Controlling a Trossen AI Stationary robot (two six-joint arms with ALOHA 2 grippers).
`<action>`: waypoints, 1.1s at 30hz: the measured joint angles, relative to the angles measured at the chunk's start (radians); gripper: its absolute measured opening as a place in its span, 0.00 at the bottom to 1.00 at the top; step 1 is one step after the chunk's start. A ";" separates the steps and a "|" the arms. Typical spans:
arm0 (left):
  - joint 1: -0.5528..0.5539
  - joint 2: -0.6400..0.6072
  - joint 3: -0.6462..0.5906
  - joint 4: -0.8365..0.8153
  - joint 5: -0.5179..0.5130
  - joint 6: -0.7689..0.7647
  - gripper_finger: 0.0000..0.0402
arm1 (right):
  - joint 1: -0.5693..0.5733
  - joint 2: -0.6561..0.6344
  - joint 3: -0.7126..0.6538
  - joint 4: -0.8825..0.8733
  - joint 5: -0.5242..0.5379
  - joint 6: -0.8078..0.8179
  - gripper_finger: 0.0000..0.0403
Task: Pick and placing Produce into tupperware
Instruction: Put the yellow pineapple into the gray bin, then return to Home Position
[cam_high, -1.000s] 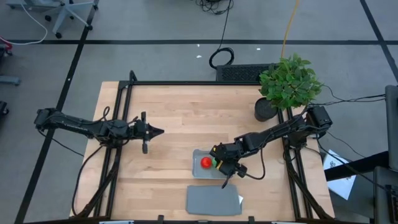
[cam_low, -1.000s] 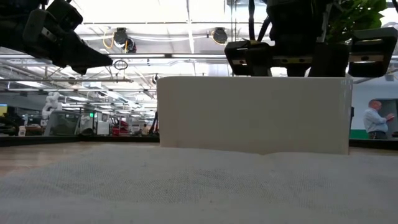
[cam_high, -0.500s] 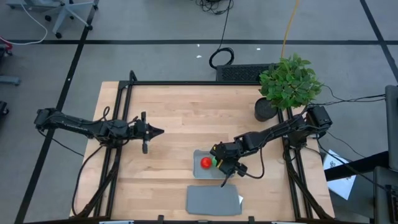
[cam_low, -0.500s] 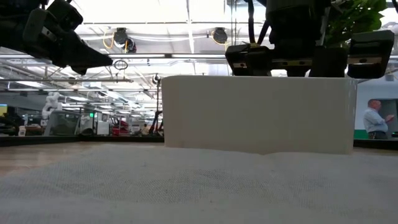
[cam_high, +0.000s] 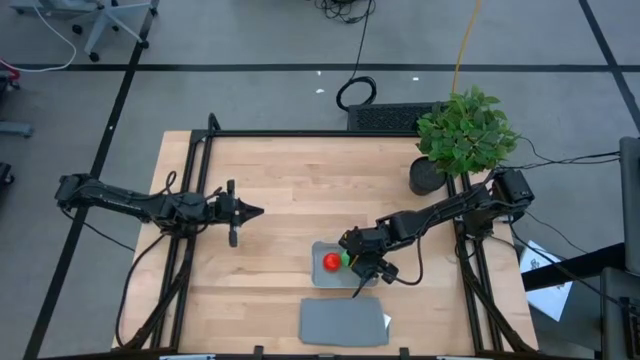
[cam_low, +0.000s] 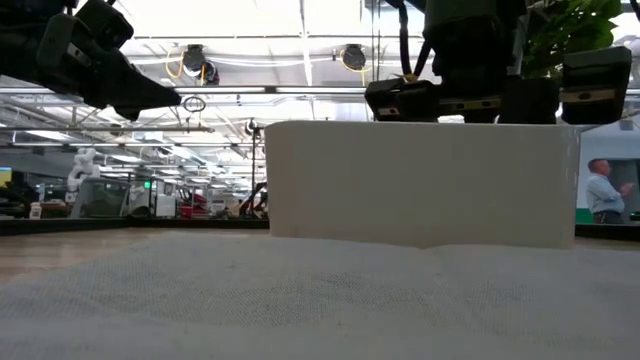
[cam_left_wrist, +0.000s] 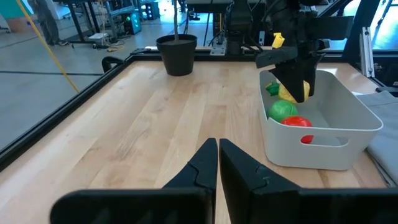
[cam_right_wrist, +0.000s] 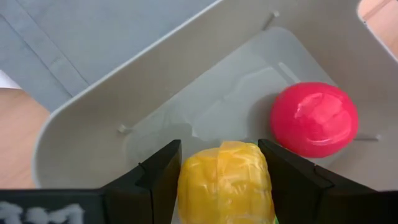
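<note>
The tupperware (cam_high: 316, 250) sits near the table's near edge, right of centre, and fills the low view as a pale wall (cam_low: 420, 185). Inside lie the red round piece (cam_right_wrist: 314, 118) (cam_high: 330, 262) and the green round piece (cam_left_wrist: 283, 110). My right gripper (cam_high: 355, 265) (cam_right_wrist: 224, 165) reaches down into the tupperware, shut on the yellow piece (cam_right_wrist: 224, 183); its green tip (cam_left_wrist: 272, 88) shows in the left wrist view. My left gripper (cam_high: 258, 211) (cam_left_wrist: 218, 149) waits shut above the table's left half. My right gripper pinches the yellow piece by its two sides (cam_right_wrist: 186, 180) between both fingers (cam_right_wrist: 158, 171), coming from above and pointing down. The piece sits low inside the tupperware beside the green one (cam_left_wrist: 287, 93); whether it rests on the floor I cannot tell.
The folded grey cloth (cam_high: 343, 322) lies just nearer than the tupperware, at the table's near edge. A potted leafy plant (cam_high: 465, 130) stands at the far right corner, its dark pot (cam_left_wrist: 177, 55) on the wood. Bare wood lies between the two arms.
In the low view the tupperware has slid a little toward the table's right, with my right gripper inside it almost still. My left arm has kept still.
</note>
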 joint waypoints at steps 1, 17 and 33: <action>0.000 0.000 0.000 0.000 0.000 -0.001 0.05 | 0.000 0.000 0.000 0.000 0.000 0.000 0.48; 0.000 0.000 0.000 -0.006 0.001 -0.008 0.05 | 0.000 0.000 0.000 0.000 -0.001 0.066 0.51; 0.000 0.000 0.000 -0.027 0.001 -0.013 0.05 | 0.000 0.000 0.011 -0.002 0.008 0.114 0.59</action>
